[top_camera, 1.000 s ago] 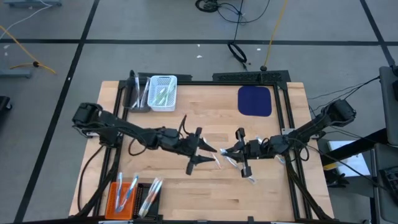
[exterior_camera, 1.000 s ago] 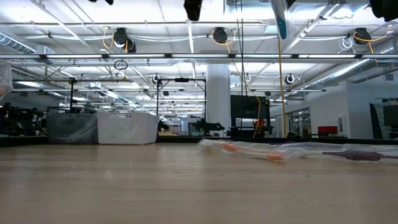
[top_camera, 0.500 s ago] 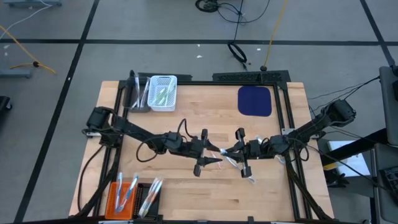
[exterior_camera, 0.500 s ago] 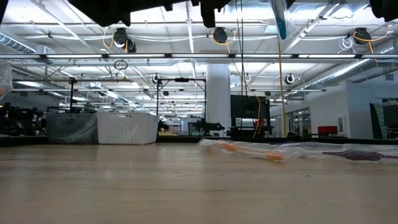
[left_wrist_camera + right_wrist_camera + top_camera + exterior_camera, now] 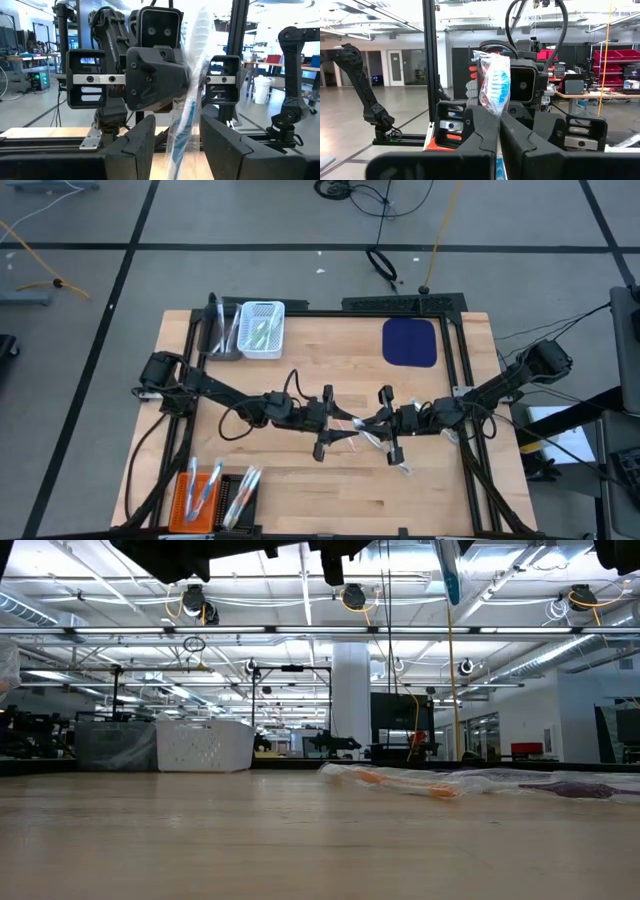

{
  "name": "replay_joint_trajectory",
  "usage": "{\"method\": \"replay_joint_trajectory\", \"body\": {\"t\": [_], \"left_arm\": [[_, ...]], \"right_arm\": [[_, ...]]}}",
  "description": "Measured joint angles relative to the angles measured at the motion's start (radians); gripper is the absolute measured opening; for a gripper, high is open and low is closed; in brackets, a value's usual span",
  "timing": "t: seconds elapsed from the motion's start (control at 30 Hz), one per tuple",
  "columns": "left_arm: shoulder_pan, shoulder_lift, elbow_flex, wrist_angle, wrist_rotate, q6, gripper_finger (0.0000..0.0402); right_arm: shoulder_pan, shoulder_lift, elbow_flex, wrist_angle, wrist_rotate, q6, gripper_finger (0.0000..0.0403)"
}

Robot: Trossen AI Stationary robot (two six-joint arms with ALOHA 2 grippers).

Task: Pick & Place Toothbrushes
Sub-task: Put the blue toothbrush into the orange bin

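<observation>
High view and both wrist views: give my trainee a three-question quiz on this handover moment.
1. True or false: the right gripper is shut on the blue toothbrush in its clear plastic wrapper.
2. The left gripper is: A) shut beside the toothbrush B) open around the toothbrush C) over the white plastic basket.
3. Fill in: the dark blue square mat lies on the table's ____ arm side.

Key: 1 true; 2 B; 3 right.
</observation>
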Motion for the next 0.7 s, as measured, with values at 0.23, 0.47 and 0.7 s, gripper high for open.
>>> {"method": "replay_joint_trajectory", "body": {"t": [0.23, 0.47, 0.7], "left_arm": [[0.001, 0.0, 0.0, 0.017, 0.001, 0.003, 0.0067], [-0.001, 0.0, 0.0, 0.014, 0.007, -0.001, 0.0013], [-0.009, 0.0, 0.0, 0.014, 0.0, -0.054, 0.0005]], "right_arm": [[-0.006, 0.0, 0.0, -0.008, 0.002, 0.0, 0.0], [-0.006, 0.0, 0.0, -0.017, 0.005, 0.001, 0.0], [-0.006, 0.0, 0.0, -0.025, 0.004, -0.002, 0.0031]]}}
